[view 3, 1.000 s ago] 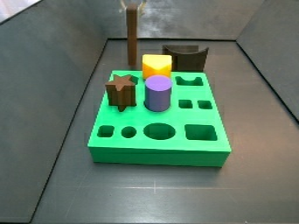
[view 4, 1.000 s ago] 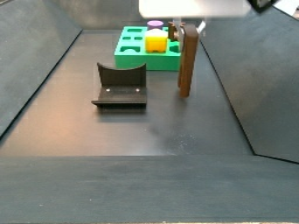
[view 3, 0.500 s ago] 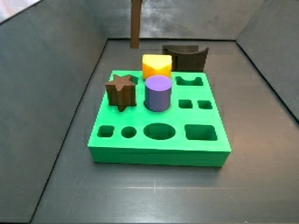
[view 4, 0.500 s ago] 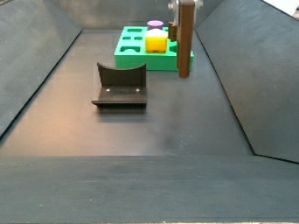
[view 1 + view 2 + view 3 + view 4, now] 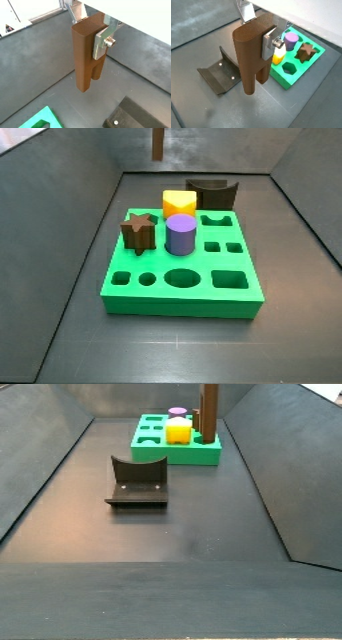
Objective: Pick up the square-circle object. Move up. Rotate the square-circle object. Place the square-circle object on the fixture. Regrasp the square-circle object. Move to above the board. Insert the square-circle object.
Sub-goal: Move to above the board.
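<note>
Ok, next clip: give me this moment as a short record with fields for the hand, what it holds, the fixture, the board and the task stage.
hand: raised above the floor, shut on the peg
held piece: square-circle object, hanging upright, lower end clear of the floor in both wrist views
fixture: on the floor, nothing on it
board: holds the yellow block, purple cylinder and star peg
open holes: front row of the board unfilled
task stage: picked up and lifted; not yet rotated or placed on the fixture

One green board, one fixture, one square-circle object, one hand, three pegs on the board: yellow block, purple cylinder, brown star
</note>
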Controlling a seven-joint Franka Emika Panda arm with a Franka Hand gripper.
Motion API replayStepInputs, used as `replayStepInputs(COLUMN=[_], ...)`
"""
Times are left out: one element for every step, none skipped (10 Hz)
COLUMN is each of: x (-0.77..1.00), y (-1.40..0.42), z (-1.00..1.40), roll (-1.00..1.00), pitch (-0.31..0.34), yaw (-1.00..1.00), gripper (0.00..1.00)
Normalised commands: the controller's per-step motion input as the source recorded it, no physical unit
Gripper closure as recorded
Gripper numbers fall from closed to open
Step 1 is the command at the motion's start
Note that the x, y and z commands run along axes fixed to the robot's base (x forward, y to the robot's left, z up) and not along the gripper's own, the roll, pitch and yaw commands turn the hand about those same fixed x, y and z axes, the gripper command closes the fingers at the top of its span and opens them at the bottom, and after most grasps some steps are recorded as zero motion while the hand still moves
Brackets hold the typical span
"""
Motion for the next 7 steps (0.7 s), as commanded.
replayStepInputs(x=[0.05,0.03,0.02,0.02,0.02,0.03,0.02], y=[-0.03,-0.02,-0.02,-0.01,-1.0,-1.0,-1.0], z=[0.77,0.55,0.39,0.22,0.09,0.07,0.08], roll=[0.11,0.1,0.1,0.1,0.07,0.08,0.06], pitch=[0.091,0.086,0.082,0.079,-0.092,-0.094,-0.089], yaw=[0.03,0.03,0.03,0.03,-0.26,-0.21,-0.15], gripper=[1.0,1.0,1.0,1.0,1.0,1.0,1.0])
